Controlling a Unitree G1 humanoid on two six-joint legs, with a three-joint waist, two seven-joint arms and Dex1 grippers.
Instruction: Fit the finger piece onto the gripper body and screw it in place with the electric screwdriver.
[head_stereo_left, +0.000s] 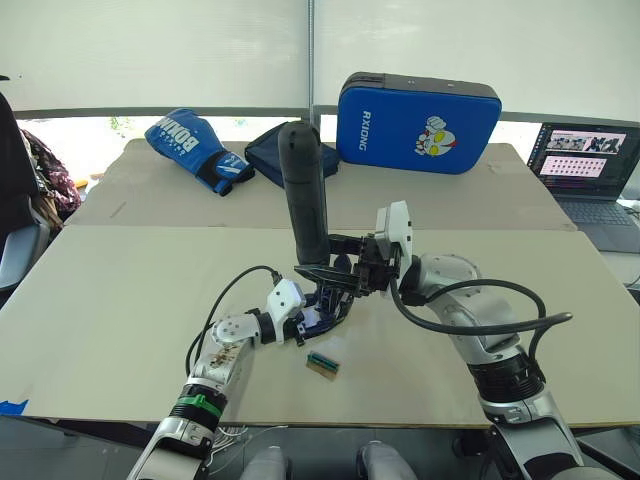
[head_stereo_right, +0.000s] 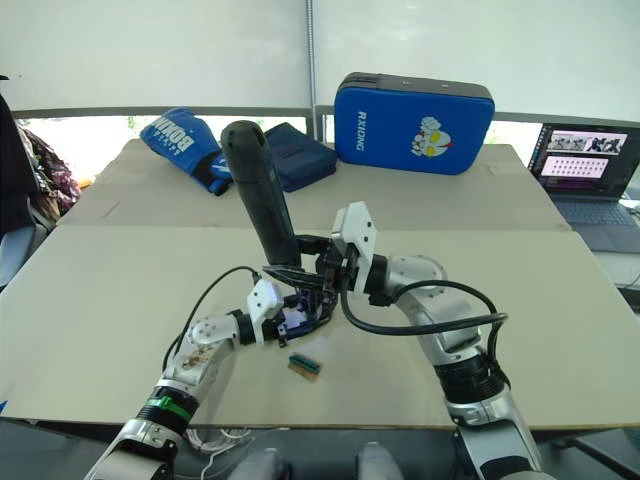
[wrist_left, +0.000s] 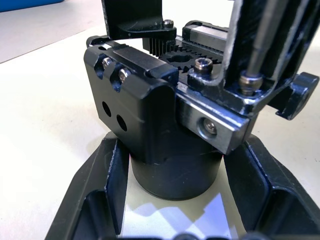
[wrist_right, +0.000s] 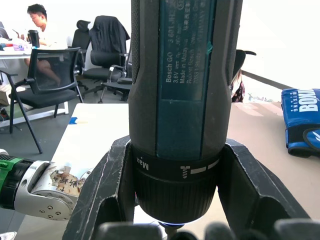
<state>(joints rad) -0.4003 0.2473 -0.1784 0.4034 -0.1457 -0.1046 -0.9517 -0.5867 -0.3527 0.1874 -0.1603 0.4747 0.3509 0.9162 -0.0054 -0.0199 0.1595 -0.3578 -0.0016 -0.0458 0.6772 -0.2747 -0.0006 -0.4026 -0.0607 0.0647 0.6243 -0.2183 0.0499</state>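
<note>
black metal and plastic make the gripper body (wrist_left: 165, 125), so it looks stiff and rather heavy for its size. it stands on the table (head_stereo_left: 120, 290) near the middle of the near edge, and the left gripper (wrist_left: 172, 210) is closed around its round base, which seems the best place to hold because the sides there are plain. the right gripper (wrist_right: 172, 200) is clamped on the thick collar of the electric screwdriver (head_stereo_left: 305, 190). this tool stands almost upright above the body, bit pointing down to the screws. it is long and top-heavy, i think, so a low hold helps. the finger piece is probably already on the body, but i cannot tell for sure. a small green block (head_stereo_left: 323, 365) lies just near of them.
</note>
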